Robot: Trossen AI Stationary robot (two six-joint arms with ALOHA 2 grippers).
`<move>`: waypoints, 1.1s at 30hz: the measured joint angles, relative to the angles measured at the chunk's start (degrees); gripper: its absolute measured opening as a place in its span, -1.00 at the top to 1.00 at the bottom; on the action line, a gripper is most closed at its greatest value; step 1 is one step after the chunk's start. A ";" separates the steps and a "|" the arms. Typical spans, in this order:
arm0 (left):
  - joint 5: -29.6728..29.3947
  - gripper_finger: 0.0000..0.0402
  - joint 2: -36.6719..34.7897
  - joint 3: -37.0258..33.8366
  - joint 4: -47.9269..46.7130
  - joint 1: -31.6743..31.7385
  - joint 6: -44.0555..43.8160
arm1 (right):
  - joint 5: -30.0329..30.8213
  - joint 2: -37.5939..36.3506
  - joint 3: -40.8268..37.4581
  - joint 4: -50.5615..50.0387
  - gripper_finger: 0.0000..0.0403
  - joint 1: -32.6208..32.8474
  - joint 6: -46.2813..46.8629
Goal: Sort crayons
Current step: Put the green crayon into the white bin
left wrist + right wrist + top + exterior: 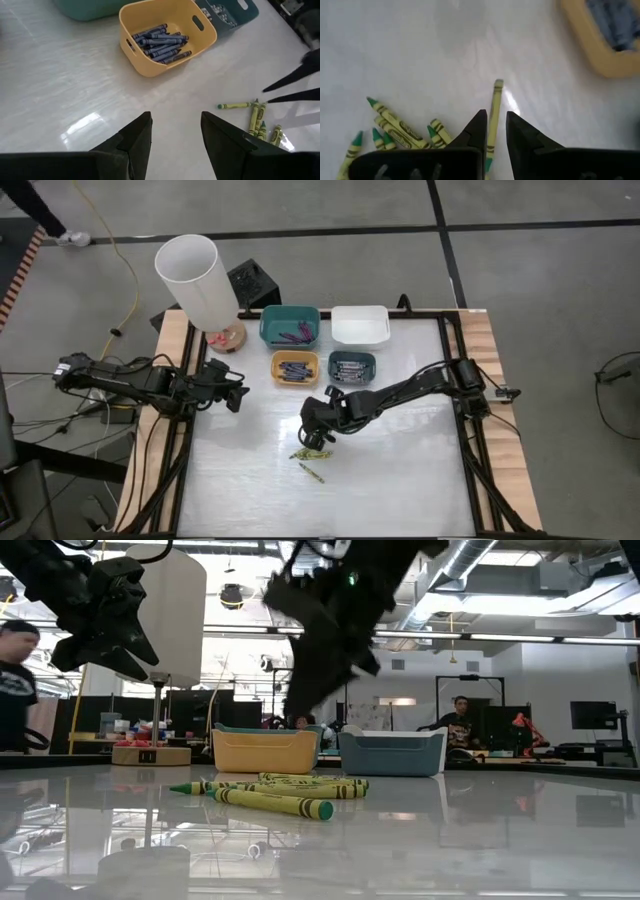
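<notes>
Crayons mostly sorted: purple ones in teal bin (289,326), blue ones in yellow bin (294,367), grey ones in small blue bin (352,366). White bin (360,326) looks empty, so judged the target for the yellow-green ones, none placed yet.

Left over: a small yellow-green pile (311,450) on the table (400,460) in front of the bins, plus one stray crayon (311,472) just beside it, nearer the front edge. Low view shows them lying flat, overlapping, roughly half a dozen.

Right gripper (494,129) sits over the pile, fingers narrow but holding nothing; the yellow-green crayon (493,112) seen between them lies on the table below.

Left gripper (175,135) waits at the left table edge, fingers fairly wide, holding nothing.

Judgement: three colours done, last colour just started; all the yellow-green crayons still need to reach the white bin.
</notes>
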 joint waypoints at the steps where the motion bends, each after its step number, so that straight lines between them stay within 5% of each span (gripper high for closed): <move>1: -0.02 0.20 -0.01 0.00 -0.01 -0.01 -0.04 | -0.66 0.68 -0.04 0.00 0.67 0.00 0.08; 10: -0.04 0.20 0.01 0.00 0.03 -0.01 -0.34 | -2.91 1.51 -0.01 0.23 0.63 -0.42 0.47; 21: -1.26 0.20 0.01 0.00 0.03 0.01 -0.41 | -4.56 1.51 0.00 0.19 0.12 -1.58 -0.32; 33: -3.23 0.20 0.01 0.00 -0.05 0.01 -0.41 | -6.16 5.53 -0.11 0.74 0.13 -2.71 -2.14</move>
